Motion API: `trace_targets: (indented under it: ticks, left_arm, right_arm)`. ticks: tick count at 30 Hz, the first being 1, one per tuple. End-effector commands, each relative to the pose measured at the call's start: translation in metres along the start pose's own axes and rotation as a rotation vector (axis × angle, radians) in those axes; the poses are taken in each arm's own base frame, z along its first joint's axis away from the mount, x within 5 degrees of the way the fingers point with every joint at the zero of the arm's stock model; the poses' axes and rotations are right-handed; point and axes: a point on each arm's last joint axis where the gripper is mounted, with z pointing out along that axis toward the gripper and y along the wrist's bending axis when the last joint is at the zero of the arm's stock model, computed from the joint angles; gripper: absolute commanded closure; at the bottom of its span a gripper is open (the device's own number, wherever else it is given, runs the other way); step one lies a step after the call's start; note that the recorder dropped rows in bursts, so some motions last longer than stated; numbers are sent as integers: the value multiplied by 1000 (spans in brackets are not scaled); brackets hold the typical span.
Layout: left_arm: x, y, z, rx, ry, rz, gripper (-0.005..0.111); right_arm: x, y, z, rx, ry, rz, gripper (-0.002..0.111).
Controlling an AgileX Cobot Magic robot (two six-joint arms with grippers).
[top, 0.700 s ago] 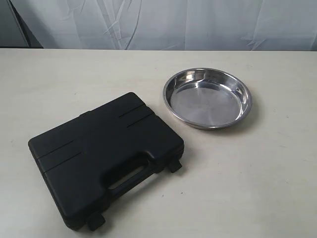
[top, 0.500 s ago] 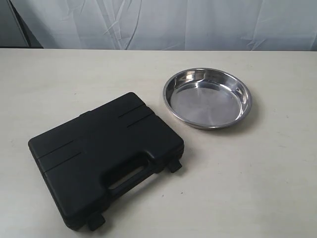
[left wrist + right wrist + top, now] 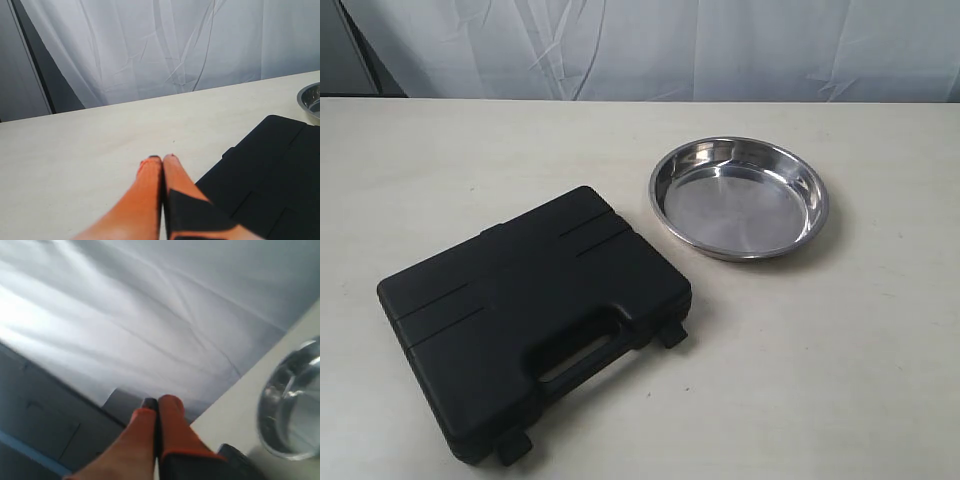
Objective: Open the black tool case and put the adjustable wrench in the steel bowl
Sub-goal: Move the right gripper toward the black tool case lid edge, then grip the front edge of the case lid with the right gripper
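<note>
On the pale table (image 3: 840,380), the black tool case (image 3: 530,300) lies closed at about 7 o'clock from the exterior view's centre, with its handle cutout (image 3: 575,360) and both latches along the near edge. The steel bowl (image 3: 740,200) stands at 2 o'clock from the case, near its far corner but apart from it. Case and bowl sit exactly where they did in the earlier frames; nothing has shifted. The left gripper (image 3: 162,159) has its orange fingers pressed together, gripping nothing, over the table just beside the case. The right gripper (image 3: 156,404) is likewise pinched closed on nothing, aimed at the white curtain (image 3: 150,315).
</note>
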Motion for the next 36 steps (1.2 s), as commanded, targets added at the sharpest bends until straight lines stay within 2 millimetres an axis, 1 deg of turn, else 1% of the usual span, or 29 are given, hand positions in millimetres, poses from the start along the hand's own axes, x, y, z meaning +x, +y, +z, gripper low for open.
trace_targets:
  ticks: [1,2,3,4,5,6,7,8,9,10,11,12,13,14,15,16,17,19,22,24,26,29,36]
  left_arm:
    - [-1,0,0,1,-3,-3,106]
    - [-1,0,0,1,-3,-3,106]
    - [-1,0,0,1,-3,-3,106]
    - [-1,0,0,1,-3,-3,106]
    - [-1,0,0,1,-3,-3,106]
    - [-1,0,0,1,-3,-3,106]
    - [-1,0,0,1,-3,-3,106]
    - [-1,0,0,1,-3,-3,106]
    - [-1,0,0,1,-3,-3,106]
    - [-1,0,0,1,-3,-3,106]
    - [-1,0,0,1,-3,-3,106]
    - [-1,0,0,1,-3,-3,106]
    - [-1,0,0,1,-3,-3,106]
    - [-1,0,0,1,-3,-3,106]
    - [-1,0,0,1,-3,-3,106]
    - [-1,0,0,1,-3,-3,106]
    - [-1,0,0,1,-3,-3,106]
    - [-1,0,0,1,-3,-3,106]
    - [-1,0,0,1,-3,-3,106]
    - [-1,0,0,1,-3,-3,106]
    - [-1,0,0,1,-3,-3,106]
    - [-1,0,0,1,-3,-3,106]
    - [-1,0,0,1,-3,-3,106]
  right_arm:
    - [-20,64,-11,-225,-12,-433,108]
    - [-33,91,-10,-269,-52,-676,108]
    - [-37,100,-6,-277,-43,-723,108]
    - [-43,119,16,-287,55,-817,108]
    - [-41,123,33,-289,158,-854,108]
    - [-34,130,73,-322,425,-935,108]
    - [-33,130,91,-322,520,-958,108]
    - [-26,125,130,-343,763,-989,108]
    - [-22,118,151,-342,877,-993,108]
    - [-7,100,184,-323,1089,-1020,108]
    - [14,82,205,-280,1255,-1020,108]
    - [29,74,212,-265,1338,-1027,108]
    - [61,59,220,-269,1470,-1102,103]
    - [79,55,222,-289,1519,-1159,100]
    - [112,52,221,-345,1576,-1259,92]
    - [127,52,220,-376,1582,-1318,87]
    - [151,54,218,-431,1564,-1425,78]
    - [173,57,216,-485,1529,-1522,72]
    - [202,59,206,-601,1521,-1682,71]
    - [214,56,201,-668,1532,-1800,71]
    - [225,51,198,-710,1545,-1876,71]
    - [234,44,200,-718,1544,-1892,71]
    - [247,32,205,-721,1518,-1905,71]
